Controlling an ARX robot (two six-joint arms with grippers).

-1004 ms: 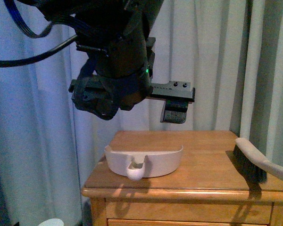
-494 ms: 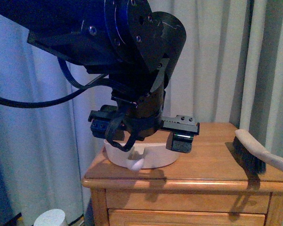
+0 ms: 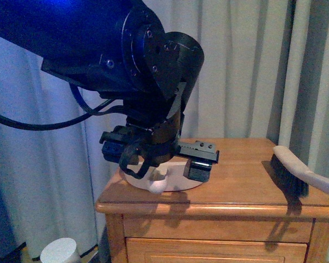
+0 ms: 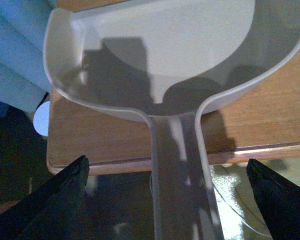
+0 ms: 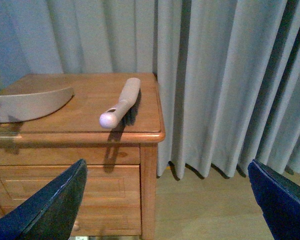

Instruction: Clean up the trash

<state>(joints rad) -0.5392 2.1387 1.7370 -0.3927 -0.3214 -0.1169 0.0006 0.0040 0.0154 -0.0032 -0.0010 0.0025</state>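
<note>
Over the dustpan (image 3: 178, 179) I have the left gripper (image 4: 165, 200) hanging low, right above the handle (image 4: 177, 160). Its fingers (image 4: 60, 200) stand wide apart, one on either side of the handle, and touch neither it nor the pan. The dustpan lies flat on the tabletop (image 3: 236, 181), with its handle poking out past the front edge. To the right of the dustpan, well apart from it, a brush (image 3: 288, 175) lies along the tabletop's right edge, bristles down. The right gripper (image 5: 165, 210) hangs further right of the dustpan, off the tabletop and level with it, its fingers (image 5: 45, 210) spread wide. Below the dustpan and to its left, a white round thing (image 3: 58, 251) sits on the floor. I cannot find the trash in any view.
</note>
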